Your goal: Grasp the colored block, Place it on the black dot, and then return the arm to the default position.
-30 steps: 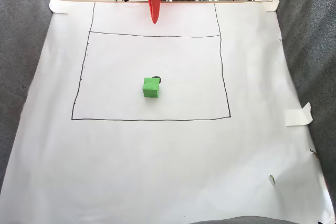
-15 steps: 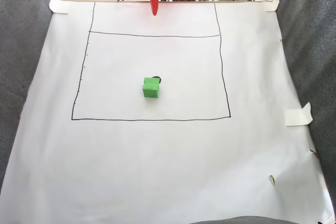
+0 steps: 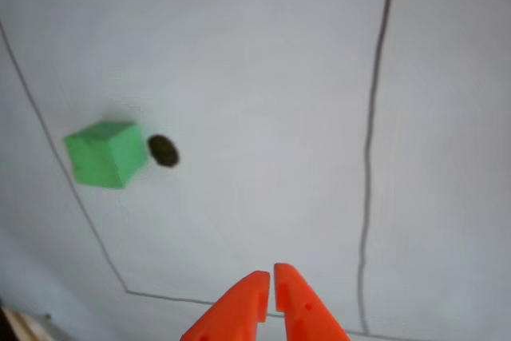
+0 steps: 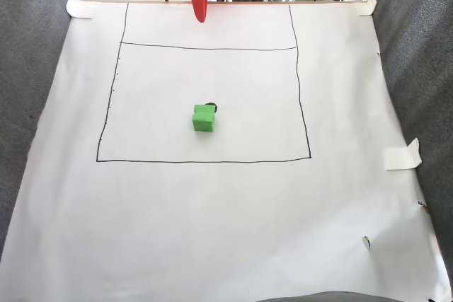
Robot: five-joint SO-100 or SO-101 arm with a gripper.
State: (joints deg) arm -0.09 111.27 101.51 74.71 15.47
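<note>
So, counting things up: one small bright green foam-looking cube (image 4: 203, 119), one little hand-inked black dot (image 3: 163, 151), and one orange plastic claw (image 4: 199, 16) with two pointed fingers. That's the whole cast.

The cube has soft, slightly rounded edges and a matte surface. In the fixed view it sits inside the drawn rectangle, a bit below centre, and the dot peeks out at the cube's 1 o'clock corner, mostly hidden behind it. In the other view the dot is right next to the cube at its 3 o'clock side, just beside it or barely touching; can't tell which. So the block is next to the dot, not on top of it.

The claw is up at 12 o'clock of the fixed view, near the far edge of the sheet, well apart from the cube. In the other view its two fingers (image 3: 243, 309) come in from 6 o'clock, tips pressed nearly together with only a thin slit between, so it's clenched on nothing.

The tabletop is covered by one big sheet of white paper (image 4: 212, 231), a bit wrinkled, with thin black pen lines (image 4: 205, 161) making a rectangle. A few pieces of cream masking tape (image 4: 402, 155) hold its edges, and grey fuzzy fabric (image 4: 28, 68) runs along both sides.
</note>
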